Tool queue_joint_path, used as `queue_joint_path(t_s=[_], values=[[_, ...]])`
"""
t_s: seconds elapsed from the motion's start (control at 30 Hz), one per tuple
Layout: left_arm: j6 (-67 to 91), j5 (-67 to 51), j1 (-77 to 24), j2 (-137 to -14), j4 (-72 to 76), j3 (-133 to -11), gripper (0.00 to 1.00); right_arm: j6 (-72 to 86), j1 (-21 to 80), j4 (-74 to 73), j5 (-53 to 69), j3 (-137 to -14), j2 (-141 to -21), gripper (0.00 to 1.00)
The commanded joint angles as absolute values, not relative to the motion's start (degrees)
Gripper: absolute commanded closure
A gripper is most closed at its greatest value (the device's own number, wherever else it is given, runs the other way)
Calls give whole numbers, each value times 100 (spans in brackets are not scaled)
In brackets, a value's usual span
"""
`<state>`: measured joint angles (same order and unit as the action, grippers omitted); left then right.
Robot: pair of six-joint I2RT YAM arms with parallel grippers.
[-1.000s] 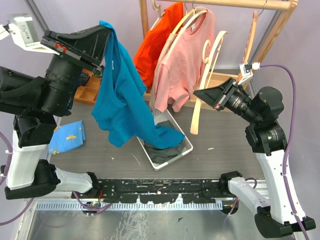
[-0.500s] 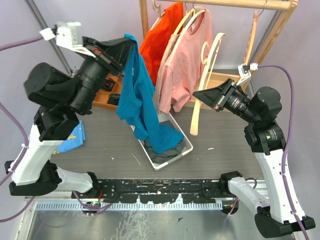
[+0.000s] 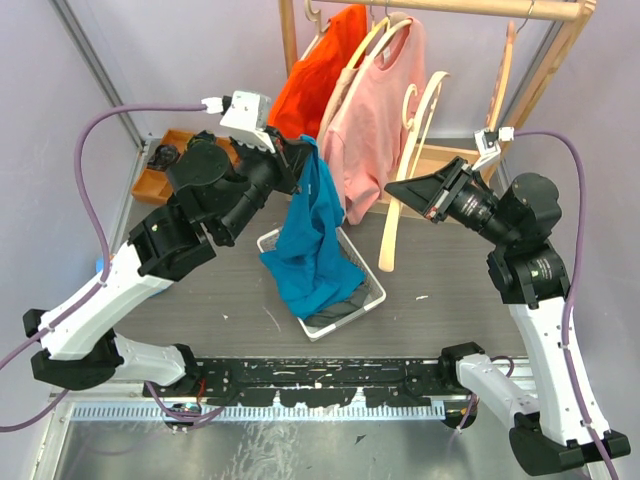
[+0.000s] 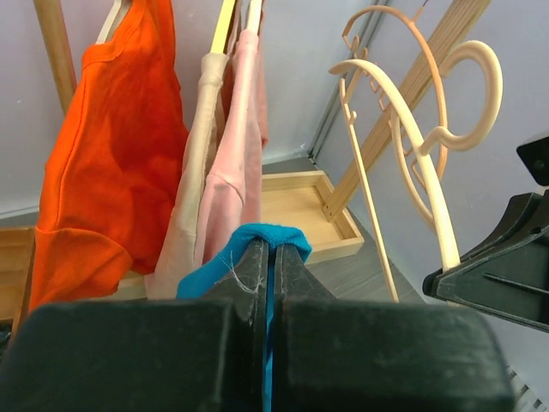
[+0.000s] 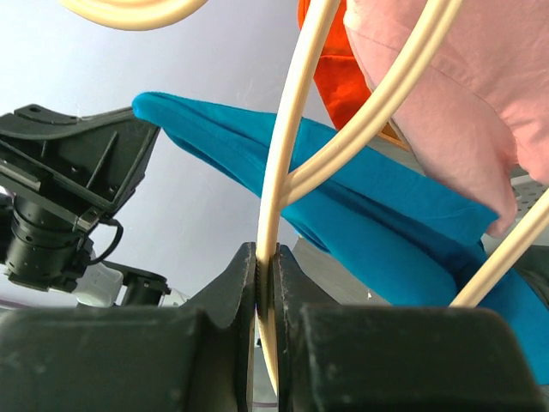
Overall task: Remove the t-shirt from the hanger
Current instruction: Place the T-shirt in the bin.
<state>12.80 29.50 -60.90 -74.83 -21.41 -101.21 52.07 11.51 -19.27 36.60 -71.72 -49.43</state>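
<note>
The blue t-shirt is seen clear of the hanger, so the main step is judged done; a bunched edge of the shirt is pinched between the clenched fingers of the left gripper, as the left wrist view shows; from there the cloth hangs down, and its lower folds appear to reach into the white basket on the table, where something dark grey is also seen. The cream hanger is bare; one of its thin arms is clamped between the closed fingers of the right gripper, held up near the wooden rail and just beside the pink shirt; no cloth is draped on it in any view. The t-shirt and hanger are near each other but no contact can be made out; in the right wrist view the blue cloth is seen behind the hanger, not on it. An orange shirt is hung on the rail to the left of the pink one. What is left, by judgement, is small: the t-shirt is to be lowered and let go, most likely into the basket; the hanger may then be put down or hung back.
</note>
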Motion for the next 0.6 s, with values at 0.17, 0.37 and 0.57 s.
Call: queue_joint_path(t_s=[0.17, 0.37, 0.57], values=[[1415, 3603, -6389, -7444, -2285, -9998, 100, 6164, 1162, -1463, 3555, -7446, -5185, 99], [1386, 3743, -6583, -7453, -2285, -9940, 100, 6576, 1162, -1511, 3408, -7515, -5290, 99], [1341, 3850, -6697, -7431, -2285, -9916, 100, 6532, 1166, -1700, 3149, -7557, -5287, 99]])
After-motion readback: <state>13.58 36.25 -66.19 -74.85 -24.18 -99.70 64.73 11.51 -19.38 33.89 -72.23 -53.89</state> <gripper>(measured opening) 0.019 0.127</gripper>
